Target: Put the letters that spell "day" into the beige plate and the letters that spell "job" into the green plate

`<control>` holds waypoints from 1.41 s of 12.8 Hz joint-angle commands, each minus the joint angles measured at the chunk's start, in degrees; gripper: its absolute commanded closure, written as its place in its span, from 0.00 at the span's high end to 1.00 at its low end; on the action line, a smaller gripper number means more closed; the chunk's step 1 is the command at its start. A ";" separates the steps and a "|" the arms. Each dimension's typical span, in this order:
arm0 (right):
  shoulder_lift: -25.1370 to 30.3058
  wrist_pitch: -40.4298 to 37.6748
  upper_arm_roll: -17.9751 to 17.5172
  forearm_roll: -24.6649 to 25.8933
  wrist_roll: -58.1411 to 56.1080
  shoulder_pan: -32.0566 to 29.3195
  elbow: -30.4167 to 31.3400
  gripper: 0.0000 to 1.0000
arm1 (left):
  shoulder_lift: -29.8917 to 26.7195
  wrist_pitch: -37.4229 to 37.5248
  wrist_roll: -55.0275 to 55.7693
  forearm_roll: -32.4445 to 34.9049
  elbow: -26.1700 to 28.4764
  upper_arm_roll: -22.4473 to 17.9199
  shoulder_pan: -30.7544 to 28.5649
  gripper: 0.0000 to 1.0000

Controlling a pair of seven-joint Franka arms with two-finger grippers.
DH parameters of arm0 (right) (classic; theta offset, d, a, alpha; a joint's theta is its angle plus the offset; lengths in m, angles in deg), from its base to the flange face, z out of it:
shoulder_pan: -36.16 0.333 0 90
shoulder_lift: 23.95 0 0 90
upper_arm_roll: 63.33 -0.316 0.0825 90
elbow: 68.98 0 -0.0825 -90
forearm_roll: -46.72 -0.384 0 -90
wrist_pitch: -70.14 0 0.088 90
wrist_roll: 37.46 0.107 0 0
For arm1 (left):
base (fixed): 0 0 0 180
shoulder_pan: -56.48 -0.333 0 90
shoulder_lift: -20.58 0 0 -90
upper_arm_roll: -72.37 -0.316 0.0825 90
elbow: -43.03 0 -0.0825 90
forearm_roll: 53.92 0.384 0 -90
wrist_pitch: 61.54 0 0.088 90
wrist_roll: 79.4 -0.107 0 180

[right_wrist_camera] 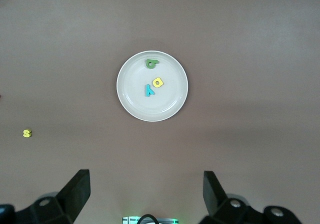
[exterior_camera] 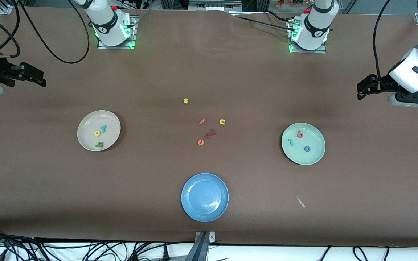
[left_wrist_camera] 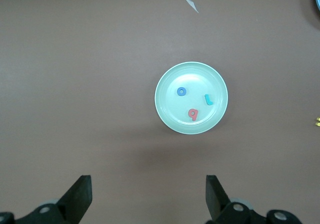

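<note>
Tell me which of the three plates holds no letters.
The blue plate, nearest the front camera. The beige plate and the green plate each hold three letters.

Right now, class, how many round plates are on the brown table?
3: the cream-beige round plate toward the right arm's end, the pale mint-green round plate toward the left arm's end, and the blue round plate nearest the front camera. None seems hidden.

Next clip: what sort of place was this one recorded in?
Most likely a robotics lab bench. Two arm bases are bolted along a brown-covered table, loose cables run along its edges, and the only props are foam letters, such as the yellow "s", and plain plates such as the blue plate.
</note>
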State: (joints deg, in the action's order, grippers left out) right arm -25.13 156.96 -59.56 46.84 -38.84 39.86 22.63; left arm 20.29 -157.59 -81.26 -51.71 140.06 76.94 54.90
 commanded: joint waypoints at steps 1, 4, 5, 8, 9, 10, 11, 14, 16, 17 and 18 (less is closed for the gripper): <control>-0.75 -0.60 -0.17 0.06 0.77 -0.54 -1.17 1.00 | 0.47 0.96 -1.48 0.42 -1.23 -0.53 0.08 1.00; -0.75 -0.95 -0.17 -0.02 0.33 -0.63 -1.17 1.00 | 0.47 0.96 -0.69 -0.28 -1.23 -0.44 0.08 1.00; -0.75 -0.95 -0.17 -0.02 0.33 -0.63 -1.17 1.00 | 0.47 0.96 -0.08 -1.59 -1.23 -0.53 -0.01 1.00; -0.75 -1.12 -0.17 -0.02 0.33 -0.63 -1.17 1.00 | 0.56 0.96 -0.60 -1.78 -1.14 -0.53 -0.53 1.00; -0.75 -1.04 -0.17 -0.02 0.42 -0.54 -1.17 1.00 | 0.65 0.87 -0.51 -1.78 -1.14 -0.53 -0.45 1.00; -0.75 -1.12 -0.17 -0.02 0.33 -0.54 -1.17 1.00 | 0.99 0.87 -0.51 -1.78 -1.23 -0.53 -0.45 1.00; -0.75 -1.04 -0.17 -0.02 0.42 -0.54 -1.17 1.00 | 1.17 0.78 -0.51 -1.78 -1.23 -0.53 -0.45 1.00; -0.75 -1.12 -0.17 -0.02 0.77 -0.54 -1.17 1.00 | 1.26 0.69 -0.51 -1.86 -1.23 -0.53 -0.45 1.00; -0.75 -1.12 -0.17 -0.02 0.77 -0.54 -1.17 1.00 | 1.26 0.69 -0.34 -1.86 -1.23 -0.53 -0.45 1.00; -0.75 -1.12 -0.17 -0.02 0.77 -0.54 -1.17 1.00 | 1.26 0.69 -0.25 -1.86 -1.23 -0.53 -0.45 1.00; -0.75 -1.12 -0.17 -0.02 0.68 -0.54 -1.17 1.00 | 1.26 0.69 -0.25 -1.86 -1.23 -0.53 -0.45 1.00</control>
State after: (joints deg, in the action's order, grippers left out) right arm -25.61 156.94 -59.43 46.84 -38.58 39.77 22.60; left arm 21.08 -157.53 -81.11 -52.33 140.06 76.50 54.72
